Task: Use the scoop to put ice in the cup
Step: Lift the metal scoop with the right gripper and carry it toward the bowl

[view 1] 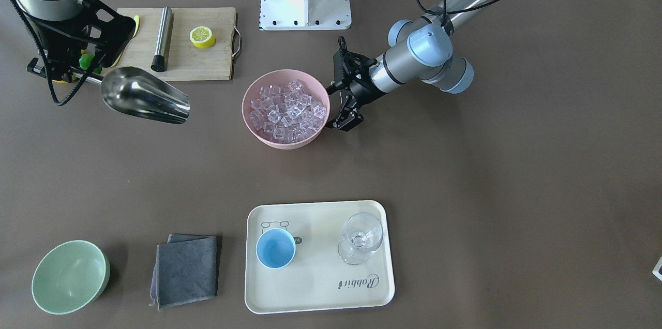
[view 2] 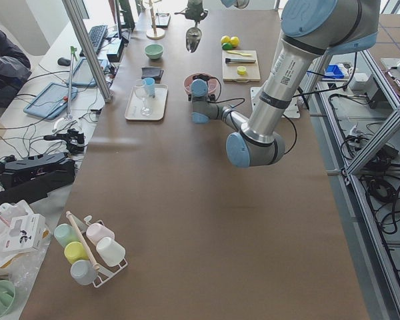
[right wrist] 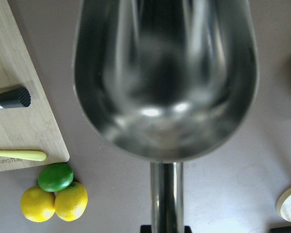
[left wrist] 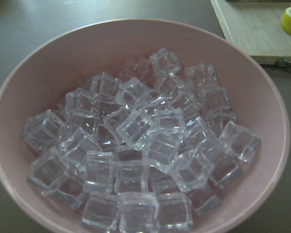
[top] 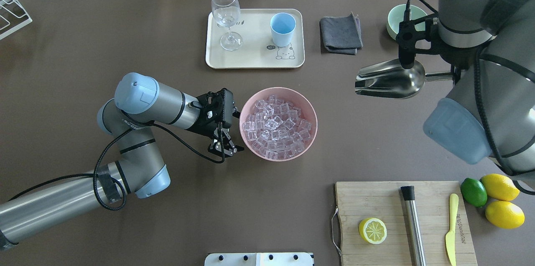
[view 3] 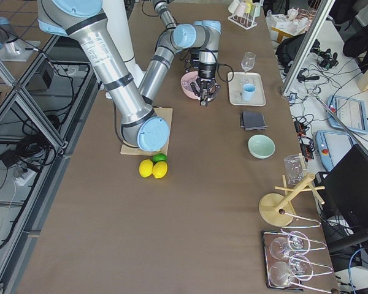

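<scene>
The shiny metal scoop [top: 388,80] hangs empty above the table, right of the pink bowl [top: 312,111], its mouth turned toward the bowl. My right gripper [view 1: 62,73] is shut on the scoop's handle [right wrist: 166,194], mostly hidden behind the arm in the overhead view. The pink bowl holds a heap of clear ice [top: 276,126] cubes, which fill the left wrist view [left wrist: 140,145]. My left gripper [top: 225,148] sits just beside the bowl's left rim, open and holding nothing. The light-blue cup [top: 282,27] stands empty and upright on the cream tray [top: 250,59] beyond the bowl.
A clear stemmed glass [top: 225,11] shares the tray. A grey cloth [top: 340,34] and a pale green bowl [top: 397,19] lie right of it. Near the robot are a cutting board [top: 384,203] with a lemon half, a steel cylinder [top: 413,224] and a yellow knife, plus lemons and a lime [top: 473,192].
</scene>
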